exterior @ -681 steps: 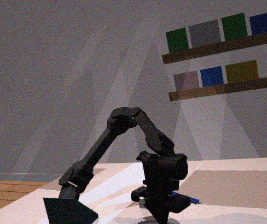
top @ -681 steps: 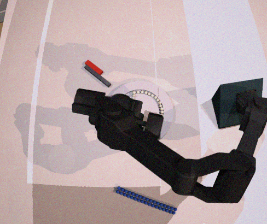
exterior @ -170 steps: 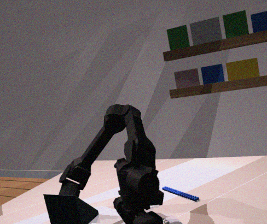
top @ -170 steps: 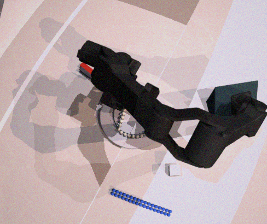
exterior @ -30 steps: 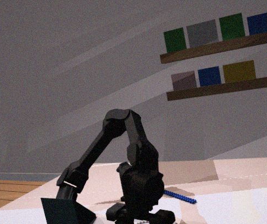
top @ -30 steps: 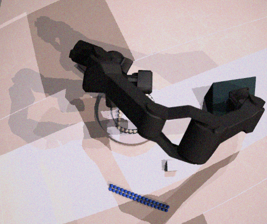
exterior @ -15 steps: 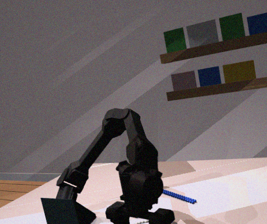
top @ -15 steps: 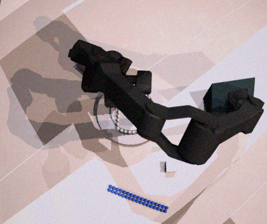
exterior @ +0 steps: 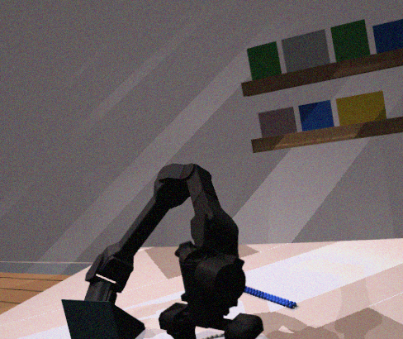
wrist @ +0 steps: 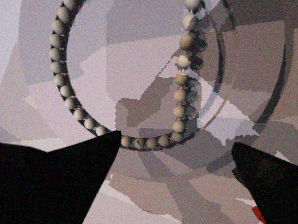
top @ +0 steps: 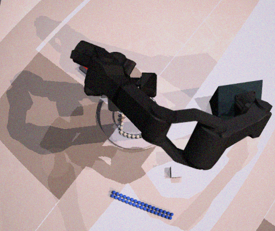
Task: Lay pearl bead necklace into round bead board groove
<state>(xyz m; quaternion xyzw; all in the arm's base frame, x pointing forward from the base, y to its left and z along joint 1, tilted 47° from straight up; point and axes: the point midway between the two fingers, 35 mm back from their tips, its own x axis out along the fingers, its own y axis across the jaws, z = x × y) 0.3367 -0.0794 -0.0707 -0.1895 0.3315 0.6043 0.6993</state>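
Note:
The pearl bead necklace (wrist: 179, 95) (top: 122, 130) lies on the round bead board (wrist: 220, 60) (top: 103, 127). In the wrist view its left part curves along the board's inner groove, the bottom runs between the fingertips, and the right part runs straight up just inside the groove. My gripper (wrist: 175, 141) is open and empty, its two black fingers standing wide apart just above the necklace's lowest beads. In the top view the arm covers most of the board and the gripper itself. In the exterior view the board is hidden behind the arm.
A blue bead strand (top: 141, 205) (exterior: 270, 297) lies on the table in front of the board. A dark teal box (top: 231, 94) (exterior: 96, 320) stands by the arm's base. A small white block (top: 172, 172) sits near the base. A red item (top: 85, 68) peeks out beyond the wrist.

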